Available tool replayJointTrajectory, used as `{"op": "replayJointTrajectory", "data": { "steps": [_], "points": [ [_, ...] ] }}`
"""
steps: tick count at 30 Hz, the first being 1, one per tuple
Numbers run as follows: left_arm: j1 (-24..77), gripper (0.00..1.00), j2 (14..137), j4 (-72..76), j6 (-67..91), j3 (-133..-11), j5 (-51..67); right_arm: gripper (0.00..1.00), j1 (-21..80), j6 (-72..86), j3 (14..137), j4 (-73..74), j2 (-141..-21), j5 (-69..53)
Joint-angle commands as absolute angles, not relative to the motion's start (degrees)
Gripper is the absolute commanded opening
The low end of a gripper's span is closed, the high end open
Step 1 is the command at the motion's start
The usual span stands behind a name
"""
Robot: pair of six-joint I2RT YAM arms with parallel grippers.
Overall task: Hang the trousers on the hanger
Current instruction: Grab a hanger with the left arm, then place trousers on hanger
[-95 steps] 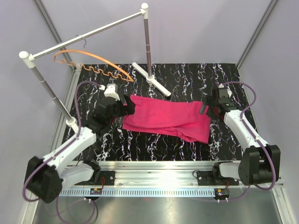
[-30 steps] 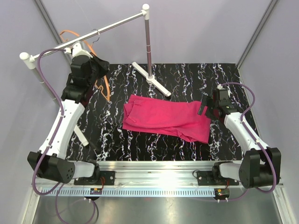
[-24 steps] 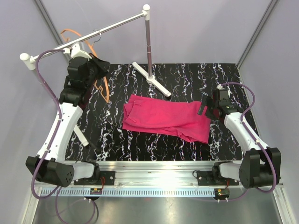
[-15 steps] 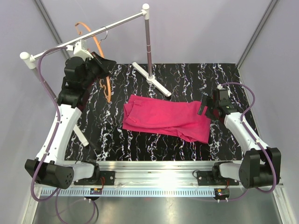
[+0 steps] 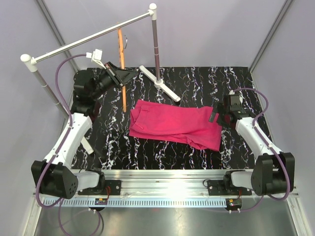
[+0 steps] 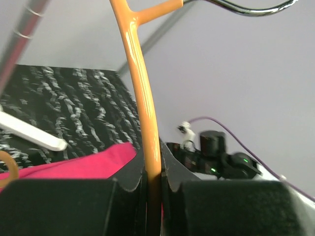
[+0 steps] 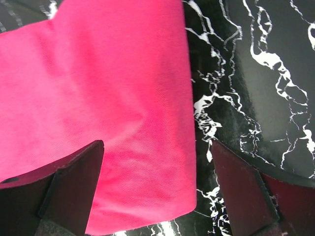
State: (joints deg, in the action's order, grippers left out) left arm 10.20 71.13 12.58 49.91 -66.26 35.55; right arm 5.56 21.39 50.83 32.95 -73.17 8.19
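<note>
Top external, near edge: both arm bases sit on a metal strip (image 5: 162, 189) along the near side of the table (image 5: 197, 83), a black top veined with white.
Trousers: the trousers (image 5: 174, 125) lie flat on the middle of the table, folded into a long pink-red shape running left to right. Nothing grips them, and they are well apart from the hanger's upper end.
Right claw: the right claw (image 5: 220, 115) hangs low at the right end of the trousers with its fingers spread wide. In the right wrist view one finger (image 7: 74, 187) is over the cloth and the other over bare table, with the cloth's edge between them. Whether either finger touches the cloth I cannot tell.
Left claw: the left claw (image 5: 125, 74) is raised above the far-left part of the table, pinching the hanger. In the left wrist view the orange bar runs up from between the two pressed fingers (image 6: 133, 172).
Hanger: the hanger (image 5: 120, 49) is orange and seen edge-on from above, standing close to upright. Its lower end is just beyond the left end of the trousers. Its wire hook (image 6: 246, 10) is at the top, close to the rail; whether they touch I cannot tell.
Rail: a silver rail (image 5: 93, 37) crosses the far-left corner, high on a post (image 5: 155, 44) with a white foot (image 5: 160, 82) on the table.
</note>
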Motion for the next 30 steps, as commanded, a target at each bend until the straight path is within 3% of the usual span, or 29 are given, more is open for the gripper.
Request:
{"op": "replayJointTrajectory", "data": {
  "steps": [1,13,19,23,30],
  "points": [
    [10.63,0.00,69.70,28.81,57.03,-62.86,44.99,0.99,4.22,22.76,52.12,34.01,-74.44,10.28],
    [25.13,0.00,71.54,34.70,54.93,-50.64,42.45,1.00,0.26,24.87,48.43,31.56,-78.75,5.98],
    [31.90,0.00,79.26,61.74,68.69,-41.15,42.27,1.00,0.35,25.40,47.73,29.01,-81.12,2.56],
    [35.41,0.00,94.16,94.37,82.67,-39.02,41.40,1.00,0.26,25.66,47.20,27.34,-82.61,0.71],
    [42.00,0.00,102.21,95.45,81.03,-41.57,37.10,0.99,0.26,26.28,47.81,26.37,-86.04,-2.02]
  ]
}}
